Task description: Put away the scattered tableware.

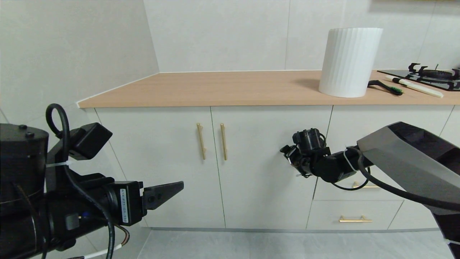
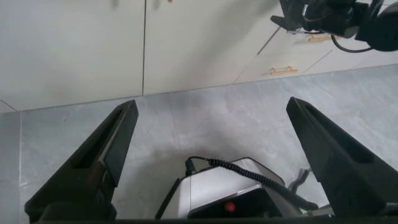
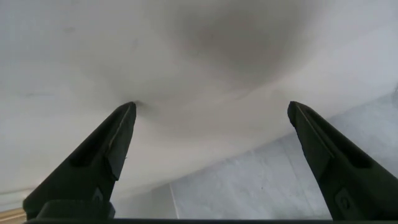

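A white ribbed container point(image 1: 349, 61) stands on the wooden countertop point(image 1: 215, 88) at two o'clock. A black-handled utensil point(image 1: 384, 87) and a white-handled utensil point(image 1: 418, 87) lie at its three o'clock, by the hob point(image 1: 431, 75). The left gripper point(image 1: 179, 187) hangs at eight o'clock. The right gripper point(image 1: 287, 151) is at four o'clock, before the cabinet doors point(image 1: 266, 172).

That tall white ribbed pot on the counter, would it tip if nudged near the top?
Possibly: the pot is taller than wide, so a high push may tip it. Its ribbed wall probably aids grip.
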You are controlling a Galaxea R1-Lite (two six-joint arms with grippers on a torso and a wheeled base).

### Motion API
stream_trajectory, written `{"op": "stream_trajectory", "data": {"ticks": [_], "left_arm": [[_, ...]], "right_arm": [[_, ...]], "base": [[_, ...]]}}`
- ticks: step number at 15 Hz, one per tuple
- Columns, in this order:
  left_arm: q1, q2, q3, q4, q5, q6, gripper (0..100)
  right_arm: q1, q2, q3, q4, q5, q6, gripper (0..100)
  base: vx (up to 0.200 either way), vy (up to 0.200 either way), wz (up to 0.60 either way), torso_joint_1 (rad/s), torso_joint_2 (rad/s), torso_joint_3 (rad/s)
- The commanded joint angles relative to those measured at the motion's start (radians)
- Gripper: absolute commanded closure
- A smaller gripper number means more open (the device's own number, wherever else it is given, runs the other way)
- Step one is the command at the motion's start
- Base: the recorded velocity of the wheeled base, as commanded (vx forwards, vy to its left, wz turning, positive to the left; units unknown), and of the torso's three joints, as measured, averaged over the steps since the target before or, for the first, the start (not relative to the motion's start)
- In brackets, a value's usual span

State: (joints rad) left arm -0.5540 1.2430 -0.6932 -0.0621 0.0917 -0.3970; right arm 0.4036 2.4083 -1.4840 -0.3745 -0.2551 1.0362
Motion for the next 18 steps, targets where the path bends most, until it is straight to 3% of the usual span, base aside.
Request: {"op": "stream_trajectory", "data": {"ticks": [1, 6, 9, 11, 14, 16, 18], "left_arm": [[0.000, 0.001, 0.000, -0.001, 0.000, 0.000, 0], [0.000, 0.001, 0.000, -0.001, -0.001, 0.000, 0], [0.000, -0.005, 0.000, -0.001, -0.001, 0.000, 0], [0.002, -0.027, -0.002, -0.002, 0.000, 0.001, 0], [0.016, -0.108, 0.003, -0.002, 0.003, 0.010, 0], [0.017, -0.168, 0.024, -0.001, 0.019, 0.018, 0], [0.080, -0.327, 0.119, -0.001, 0.056, 0.102, 0]], "right_arm": [[-0.003, 0.006, -0.005, -0.004, -0.003, 0.001, 0], [0.020, -0.074, 0.073, -0.004, 0.025, -0.004, 0], [0.061, -0.310, 0.321, -0.017, 0.286, -0.079, 0], [0.084, -0.439, 0.441, -0.020, 0.344, -0.194, 0], [0.093, -0.718, 0.631, -0.020, 0.261, -0.350, 0], [0.090, -0.851, 0.699, -0.020, 0.220, -0.378, 0], [0.089, -1.137, 0.866, -0.018, 0.094, -0.476, 0]], "base": [[0.000, 0.000, 0.00, 0.000, 0.00, 0.000], [0.000, 0.000, 0.00, 0.000, 0.00, 0.000], [0.000, 0.000, 0.00, 0.000, 0.00, 0.000], [0.000, 0.000, 0.00, 0.000, 0.00, 0.000], [0.000, 0.000, 0.00, 0.000, 0.00, 0.000], [0.000, 0.000, 0.00, 0.000, 0.00, 0.000], [0.000, 0.000, 0.00, 0.000, 0.00, 0.000]]}}
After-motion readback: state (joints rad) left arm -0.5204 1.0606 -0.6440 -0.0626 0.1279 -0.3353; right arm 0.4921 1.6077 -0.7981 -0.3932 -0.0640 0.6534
